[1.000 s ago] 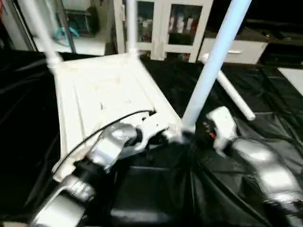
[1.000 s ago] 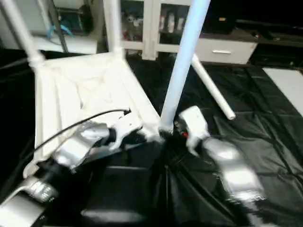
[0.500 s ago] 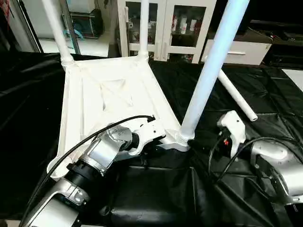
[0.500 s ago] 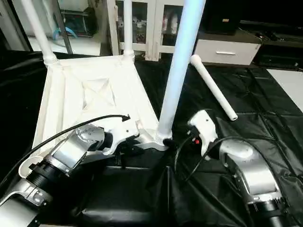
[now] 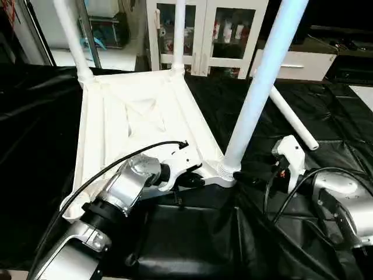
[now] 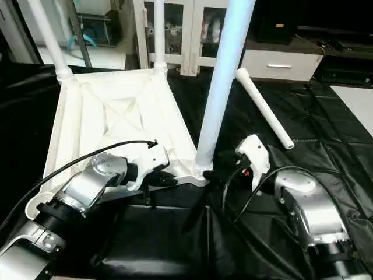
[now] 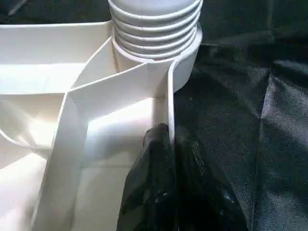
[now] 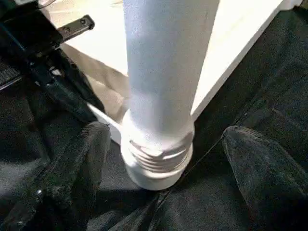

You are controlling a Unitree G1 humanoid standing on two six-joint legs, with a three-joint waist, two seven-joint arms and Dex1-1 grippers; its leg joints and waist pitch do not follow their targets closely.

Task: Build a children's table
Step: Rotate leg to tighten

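Pinching the tabletop (image 5: 134,116) rim, left end effector (image 7: 166,144); right end effector (image 8: 166,159) released, loose leg (image 6: 262,108) nearby

Three legs (image 5: 256,87) stand in the overturned top (image 5: 140,122); a fourth lies behind.

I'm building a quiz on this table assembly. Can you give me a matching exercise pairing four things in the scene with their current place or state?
Things:
1. left gripper
2. right gripper
3. near leg
4. loose leg

States:
a. lying on the black sheet
b. open, fingers either side of a leg's base
c. shut on the table top's rim
d. standing upright in a corner socket

Pairs: 1-c, 2-b, 3-d, 4-a
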